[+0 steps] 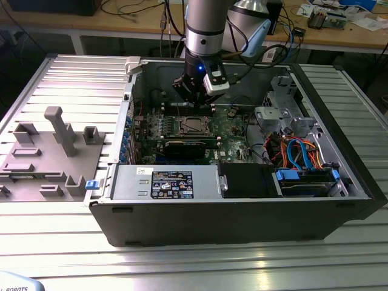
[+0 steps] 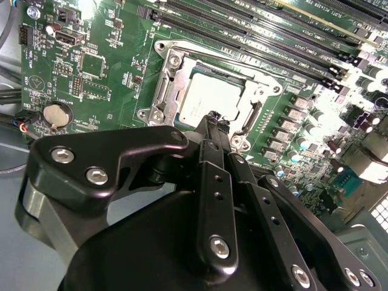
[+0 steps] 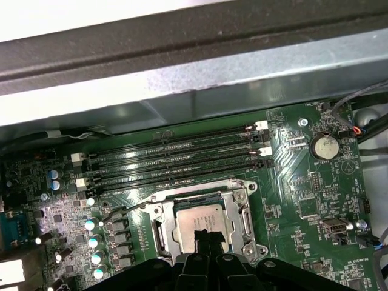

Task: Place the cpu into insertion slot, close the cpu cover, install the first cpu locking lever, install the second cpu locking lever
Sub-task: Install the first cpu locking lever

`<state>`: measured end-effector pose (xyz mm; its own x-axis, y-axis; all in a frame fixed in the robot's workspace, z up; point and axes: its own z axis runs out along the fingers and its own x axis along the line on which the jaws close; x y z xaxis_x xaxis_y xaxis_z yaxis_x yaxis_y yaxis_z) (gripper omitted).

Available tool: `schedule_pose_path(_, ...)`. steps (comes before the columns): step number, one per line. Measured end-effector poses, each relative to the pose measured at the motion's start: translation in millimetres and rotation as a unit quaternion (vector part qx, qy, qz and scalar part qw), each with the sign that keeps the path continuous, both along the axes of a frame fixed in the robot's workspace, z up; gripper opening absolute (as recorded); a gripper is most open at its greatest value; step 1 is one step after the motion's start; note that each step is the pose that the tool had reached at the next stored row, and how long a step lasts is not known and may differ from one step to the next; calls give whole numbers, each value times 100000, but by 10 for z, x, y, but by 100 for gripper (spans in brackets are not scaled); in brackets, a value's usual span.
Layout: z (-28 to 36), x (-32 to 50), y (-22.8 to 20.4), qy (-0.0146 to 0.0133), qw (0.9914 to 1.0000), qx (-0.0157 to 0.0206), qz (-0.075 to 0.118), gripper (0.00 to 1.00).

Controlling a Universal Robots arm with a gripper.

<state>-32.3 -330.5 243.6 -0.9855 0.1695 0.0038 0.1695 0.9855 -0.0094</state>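
Exterior view shows the arm (image 1: 203,36) reaching straight down into the computer case (image 1: 242,206). Its gripper (image 2: 213,124), fingers pinched together, hovers over the cpu (image 2: 209,100) seated in the insertion slot (image 3: 203,221).

Even bright light, mild glare

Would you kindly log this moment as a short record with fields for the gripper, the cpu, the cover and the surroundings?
gripper: gripper with fingertips together, held above the cpu
cpu: cpu lies flat in the insertion slot, metal top showing
cover: cpu cover frames the chip; whether it is latched cannot be told
surroundings: green motherboard inside an open computer case; memory slots beside the socket
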Motion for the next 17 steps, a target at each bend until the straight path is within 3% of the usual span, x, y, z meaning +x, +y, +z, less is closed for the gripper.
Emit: schedule_pose_path(17,-3,0,0,-1,99996,4,891,11)
